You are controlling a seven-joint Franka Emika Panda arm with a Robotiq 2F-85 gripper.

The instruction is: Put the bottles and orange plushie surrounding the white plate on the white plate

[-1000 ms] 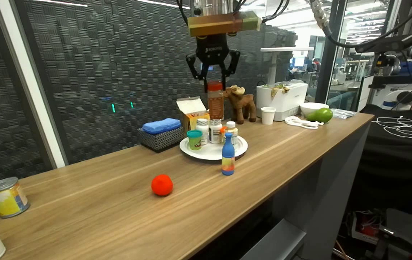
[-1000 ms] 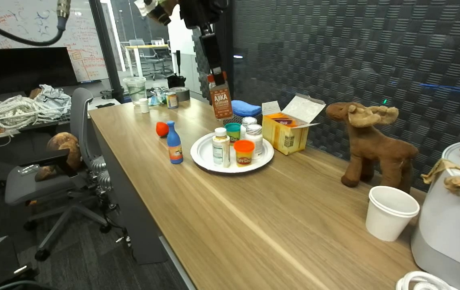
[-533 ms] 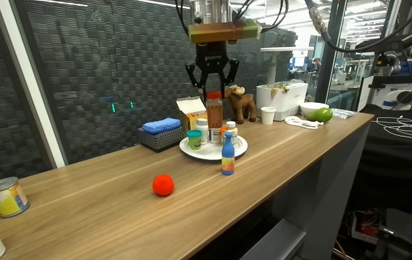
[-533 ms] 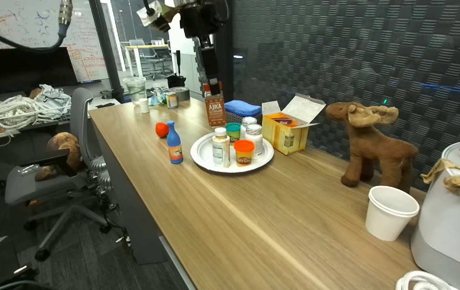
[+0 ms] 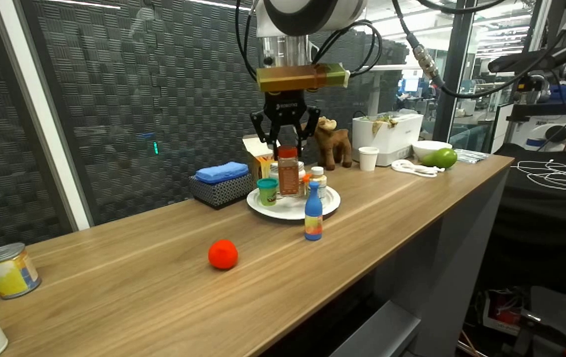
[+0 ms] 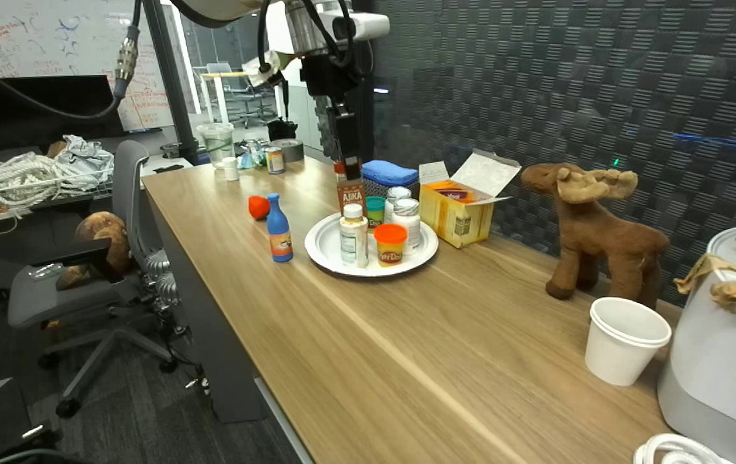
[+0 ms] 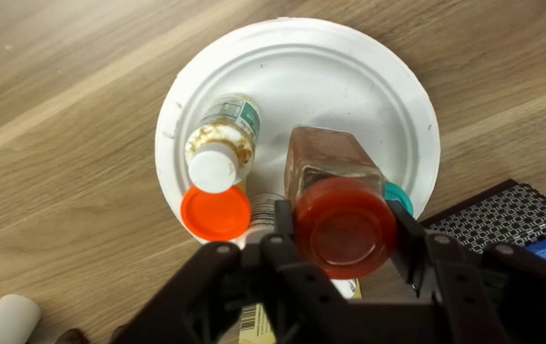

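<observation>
1. Gripper (image 5: 288, 152) holds the red-lidded jar (image 5: 289, 179) by its lid, a finger on each side.
2. Jar is over the white plate (image 7: 301, 36). Can't tell whether its base touches; in an exterior view the white-capped bottle (image 6: 353, 240) hides the lower end.
3. Long axis: near upright in both exterior views. Wrist view: lid shows at lower right of centre; body runs up and slightly left from it, base seen against the plate's middle.
4. Relation that matters: base vs neighbours. In the wrist frame the white-capped bottle is left of the jar with plate showing between; green-lidded tub (image 7: 398, 195) peeks out at right, next to a finger; white bottle (image 7: 264, 208) is lower left, beside the other finger. Plate surface shows up and right of the base.
5. My read: set-down step. Needs straight down until seated, axis kept vertical, then fingers eased apart and lifted. One arm, no choice of hand.
6. Risk: spreading the fingers too far could nudge the tub or the white bottle. Tall jar, likely tips if let go early.
7. Left to do, I'd say: blue bottle (image 5: 313, 218), just in front of the plate's lower right in an exterior view, and orange ball (image 5: 223, 254), well apart, lower left of the plate. Both on the table (image 5: 154, 297).
</observation>
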